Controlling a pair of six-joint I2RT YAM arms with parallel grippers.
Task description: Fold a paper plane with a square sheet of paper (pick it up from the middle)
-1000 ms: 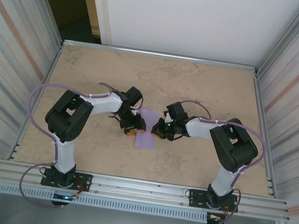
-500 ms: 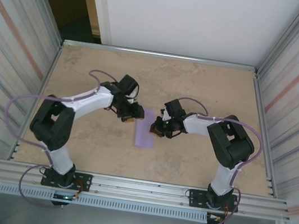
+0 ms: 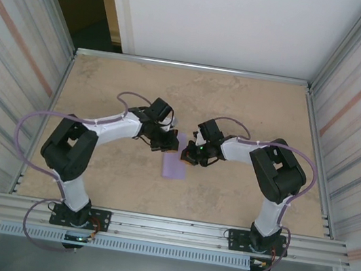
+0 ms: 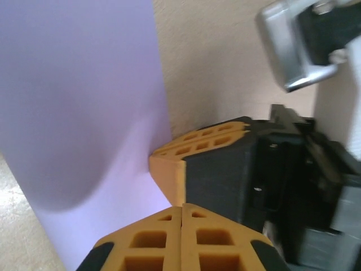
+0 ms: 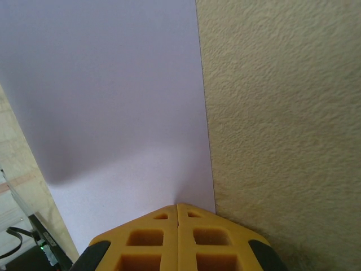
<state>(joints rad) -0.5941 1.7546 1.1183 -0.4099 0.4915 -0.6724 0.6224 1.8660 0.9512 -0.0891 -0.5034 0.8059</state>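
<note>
Shows the square sheet of paper (image 3: pixel 174 167) lying near the middle of the tan table (image 3: pixel 253 112), between the two arms. Has the left gripper (image 4: pixel 181 210) raised at the sheet's edge, orange pads (image 4: pixel 217 237) pressed together. Has the right gripper (image 5: pixel 177 208) pressed shut too, tip at the sheet's border, just beside the left one. Cannot tell whether either pinches the paper. Catches a soft shadow across the sheet in both wrist views.

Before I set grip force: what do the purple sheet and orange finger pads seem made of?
The square sheet of paper: thin matte paper, no shine, crisp edge. The finger pads: likely moulded rubber or plastic, orange with square pockets.
</note>
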